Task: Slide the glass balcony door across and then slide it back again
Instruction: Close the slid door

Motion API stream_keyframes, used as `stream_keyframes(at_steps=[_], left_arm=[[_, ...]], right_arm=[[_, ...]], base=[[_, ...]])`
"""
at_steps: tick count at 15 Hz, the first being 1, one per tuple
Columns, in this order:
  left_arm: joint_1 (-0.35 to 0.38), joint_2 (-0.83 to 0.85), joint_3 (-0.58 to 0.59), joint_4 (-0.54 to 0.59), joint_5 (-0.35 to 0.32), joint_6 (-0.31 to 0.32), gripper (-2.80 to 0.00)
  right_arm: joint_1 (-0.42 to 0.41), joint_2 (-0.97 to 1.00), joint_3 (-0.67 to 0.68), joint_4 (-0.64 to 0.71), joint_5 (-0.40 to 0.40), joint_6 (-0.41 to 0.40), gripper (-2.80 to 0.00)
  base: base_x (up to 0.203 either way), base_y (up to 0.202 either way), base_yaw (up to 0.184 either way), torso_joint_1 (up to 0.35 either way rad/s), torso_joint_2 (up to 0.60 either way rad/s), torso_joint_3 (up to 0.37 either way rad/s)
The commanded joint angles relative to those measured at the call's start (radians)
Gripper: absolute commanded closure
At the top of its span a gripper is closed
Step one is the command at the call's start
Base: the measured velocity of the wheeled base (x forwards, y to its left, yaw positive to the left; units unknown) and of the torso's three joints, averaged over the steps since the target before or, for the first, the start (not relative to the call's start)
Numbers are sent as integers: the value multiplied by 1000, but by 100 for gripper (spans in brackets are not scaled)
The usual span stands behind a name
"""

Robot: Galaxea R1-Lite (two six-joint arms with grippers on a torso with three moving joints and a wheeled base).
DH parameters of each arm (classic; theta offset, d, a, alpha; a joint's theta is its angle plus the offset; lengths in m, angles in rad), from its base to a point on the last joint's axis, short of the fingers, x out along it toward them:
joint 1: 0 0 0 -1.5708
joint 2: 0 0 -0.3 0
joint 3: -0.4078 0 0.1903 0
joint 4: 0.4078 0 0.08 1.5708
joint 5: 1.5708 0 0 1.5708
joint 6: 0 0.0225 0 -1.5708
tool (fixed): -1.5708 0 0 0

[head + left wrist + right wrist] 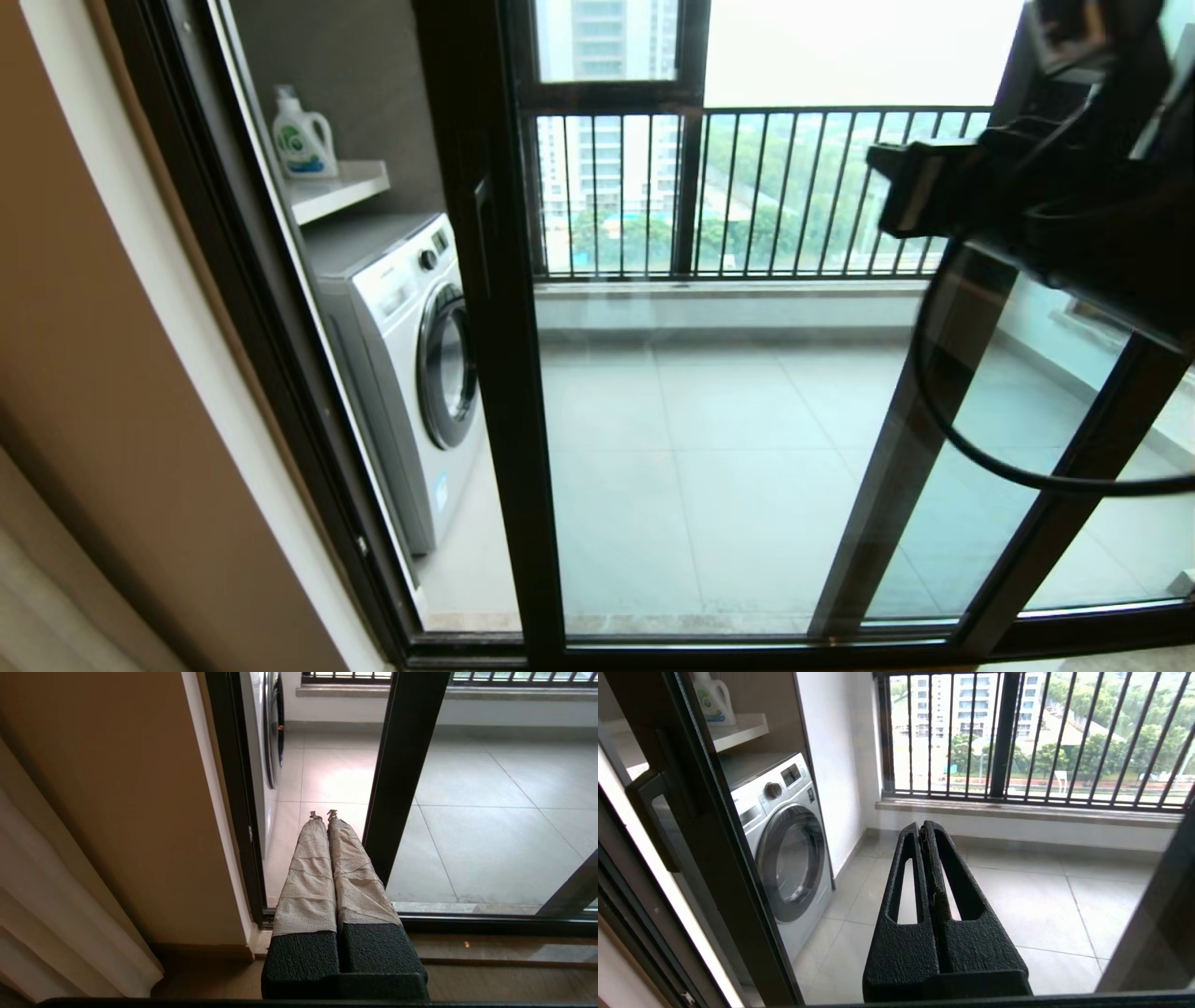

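The door (485,308) is seen with its handled upright left of centre in the head view, a gap left between it and the outer frame (243,308), through which the washer (411,364) shows. The right gripper (923,833) is raised at two o'clock from the handle, pressed shut, nothing held. The left gripper (323,814), paper-wrapped, is also closed and empty, low at the gap, the upright just beside it at three o'clock.
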Motion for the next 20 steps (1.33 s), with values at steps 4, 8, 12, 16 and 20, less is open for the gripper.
stream_keyframes(at_steps=[4,8,12,16,20], left_arm=[[0,2,-1,0,1,0,0],[0,2,1,1,1,0,0],[0,2,-1,1,1,0,0],[0,2,0,1,1,0,0],[0,2,-1,0,1,0,0]], right_arm=[[-81,-609,277,198,-59,-33,0],[-238,-890,342,418,-112,-63,0],[-348,-1163,476,541,-34,-98,0],[-364,-1199,572,557,96,-46,0],[-364,-1200,617,536,44,-37,0]], base=[[0,0,0,0,0,0],[0,0,0,0,0,0],[0,0,0,0,0,0],[0,0,0,0,0,0],[0,0,0,0,0,0]])
